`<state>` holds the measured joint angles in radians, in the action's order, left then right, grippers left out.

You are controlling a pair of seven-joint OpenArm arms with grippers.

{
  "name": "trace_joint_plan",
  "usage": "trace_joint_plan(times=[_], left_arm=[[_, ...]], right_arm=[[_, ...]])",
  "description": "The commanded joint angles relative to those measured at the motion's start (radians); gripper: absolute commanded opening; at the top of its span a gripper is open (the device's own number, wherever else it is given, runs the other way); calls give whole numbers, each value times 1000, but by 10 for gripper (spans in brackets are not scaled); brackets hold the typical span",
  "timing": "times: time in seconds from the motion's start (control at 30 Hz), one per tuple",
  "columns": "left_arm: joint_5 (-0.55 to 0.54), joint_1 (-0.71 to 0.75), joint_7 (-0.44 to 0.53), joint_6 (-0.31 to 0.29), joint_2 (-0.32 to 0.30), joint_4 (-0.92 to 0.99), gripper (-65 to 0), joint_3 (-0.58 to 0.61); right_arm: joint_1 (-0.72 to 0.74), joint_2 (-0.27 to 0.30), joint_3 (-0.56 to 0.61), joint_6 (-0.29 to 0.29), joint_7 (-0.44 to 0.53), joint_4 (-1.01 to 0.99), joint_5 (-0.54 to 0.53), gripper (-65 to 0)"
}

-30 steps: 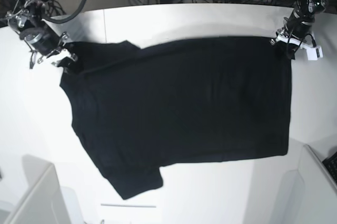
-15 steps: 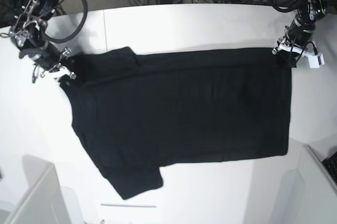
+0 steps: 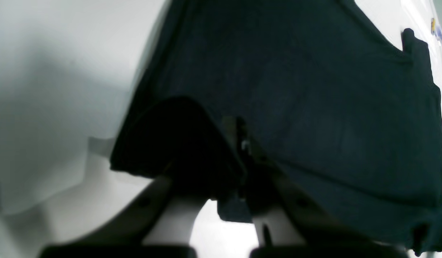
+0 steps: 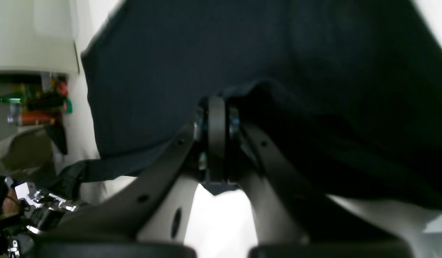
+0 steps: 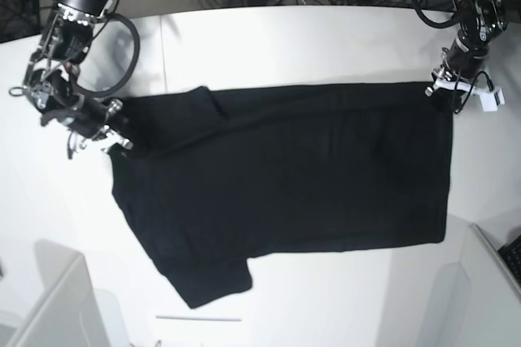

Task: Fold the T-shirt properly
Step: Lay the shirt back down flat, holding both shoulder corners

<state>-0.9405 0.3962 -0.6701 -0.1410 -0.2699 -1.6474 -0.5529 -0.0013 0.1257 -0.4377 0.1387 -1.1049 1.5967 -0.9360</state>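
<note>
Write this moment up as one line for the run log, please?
stage: folding | left gripper: shut on T-shirt corner | right gripper: shut on opposite corner | far edge lifted, being drawn over | table: white

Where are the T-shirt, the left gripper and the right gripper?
T-shirt (image 5: 309, 168): base view, middle of the black cloth.
Left gripper (image 5: 444, 90): base view, tips pinching the shirt's far corner.
Right gripper (image 5: 114, 131): base view, tips clamped on the shirt's edge.

No text or label can be read.
</note>
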Motion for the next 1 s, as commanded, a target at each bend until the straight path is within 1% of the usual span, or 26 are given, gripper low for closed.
trace_joint_plan(times=[0.0, 0.07, 0.23, 0.27, 0.4, 0.43, 0.53, 0.67, 0.77, 0.87, 0.97], left_arm=[[-13, -13, 17, -4, -15, -14, -650, -8], [-12, -27, 17, -4, -15, 6, -650, -8], [-12, -53, 17, -4, -16, 39, -650, -8], [-12, -56, 17, -4, -16, 45, -650, -8], [-12, -89, 16, -4, -18, 68, -650, -8], [-12, -92, 16, -4, -18, 75, -650, -8], [-12, -118, 16, -4, -18, 109, -650, -8], [-12, -151, 11, -4, -35, 151, -650, 1], [-12, -178, -35, -4, -36, 164, -650, -6], [-12, -196, -69, -4, -36, 166, -650, -8], [-12, -211, -69, -4, -38, 164, -650, -8]], right_arm=[[22, 13, 9, 3, 36, 1, -19, -650], [36, 13, 18, 3, 58, -34, -19, -650], [76, 13, 20, 3, 61, -100, -16, -650], [85, 13, 20, 3, 61, -105, -4, -650], [126, 4, 20, 3, 61, -105, 116, -650], [129, 4, 20, 5, 61, -105, 130, -650], [139, 5, 20, 5, 62, -105, 131, -650], [152, 7, 20, 5, 61, -124, 134, -650], [152, 5, 21, 5, 61, -151, 134, -650], [152, 7, 67, 5, 62, -172, 134, -650], [152, 7, 95, 5, 62, -175, 134, -650]])
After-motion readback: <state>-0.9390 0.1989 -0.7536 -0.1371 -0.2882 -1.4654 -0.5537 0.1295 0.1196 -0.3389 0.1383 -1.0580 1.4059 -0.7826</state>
